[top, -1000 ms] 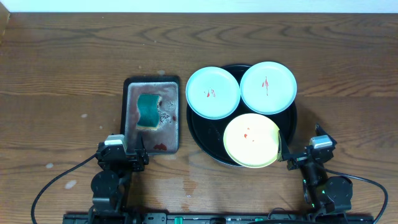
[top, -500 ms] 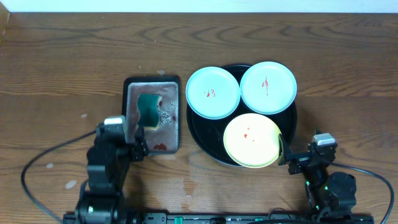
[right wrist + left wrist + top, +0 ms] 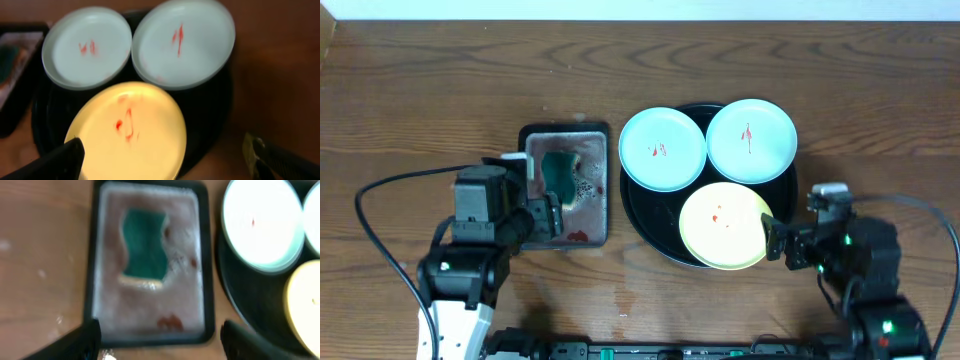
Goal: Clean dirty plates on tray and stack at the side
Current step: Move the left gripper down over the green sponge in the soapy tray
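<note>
Wood-grain desk (image 3: 420, 90) carries everything. Left end effector (image 3: 160, 337), wide open and empty, hangs over the pan (image 3: 150, 312) holding the sponge (image 3: 145, 250), probably to fetch it. Right end effector (image 3: 165, 157), spread wider and empty, faces the yellow plate (image 3: 150, 115), nearest on the tray (image 3: 642, 212).

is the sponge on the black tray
No, the sponge lies in the metal pan, left of the tray.

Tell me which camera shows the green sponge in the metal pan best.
The left wrist view: the green sponge lies whole and large in the metal pan, though blurred. Overhead shows it sharper but small. The right wrist view catches only a green sliver at its left edge.
</note>
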Robot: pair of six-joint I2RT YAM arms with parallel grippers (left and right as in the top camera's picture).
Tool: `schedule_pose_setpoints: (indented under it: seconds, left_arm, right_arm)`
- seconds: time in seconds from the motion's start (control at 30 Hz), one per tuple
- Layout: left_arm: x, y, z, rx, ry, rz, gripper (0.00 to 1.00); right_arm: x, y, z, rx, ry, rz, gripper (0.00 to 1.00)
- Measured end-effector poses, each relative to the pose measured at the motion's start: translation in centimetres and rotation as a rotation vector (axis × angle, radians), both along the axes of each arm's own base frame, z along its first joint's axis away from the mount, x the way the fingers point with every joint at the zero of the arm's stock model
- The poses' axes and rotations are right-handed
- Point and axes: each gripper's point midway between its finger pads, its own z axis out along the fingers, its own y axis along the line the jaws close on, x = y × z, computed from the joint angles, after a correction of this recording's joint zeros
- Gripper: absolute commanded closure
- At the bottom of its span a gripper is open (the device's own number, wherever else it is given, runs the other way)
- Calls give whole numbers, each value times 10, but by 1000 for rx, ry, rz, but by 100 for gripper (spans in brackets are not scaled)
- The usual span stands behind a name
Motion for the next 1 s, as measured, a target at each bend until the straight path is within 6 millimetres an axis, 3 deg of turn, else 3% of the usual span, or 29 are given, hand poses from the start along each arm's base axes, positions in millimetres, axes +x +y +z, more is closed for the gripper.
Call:
schedule_pose_setpoints:
  seconds: [0.27,0.3,0.4,0.6,0.8,1.0]
  left_arm:
    - [-39,-10,-25,-117,249,85,23]
    - [-42,-11,-25,-126,262,89,0]
    - [-43,-13,-24,-150,265,101,2]
    - [-16,-18,-9,-183,142,92,2]
    - [25,-20,22,-211,-68,79,2]
    - [53,-15,38,-170,-98,82,2]
  right_arm:
    - [6,2,1,-52,295,35,1]
    - [9,3,2,-59,300,44,1]
    - [18,4,5,-71,306,60,1]
    - [25,5,7,-80,283,72,1]
    - [27,5,8,-81,274,75,1]
    - [29,6,10,-81,261,75,1]
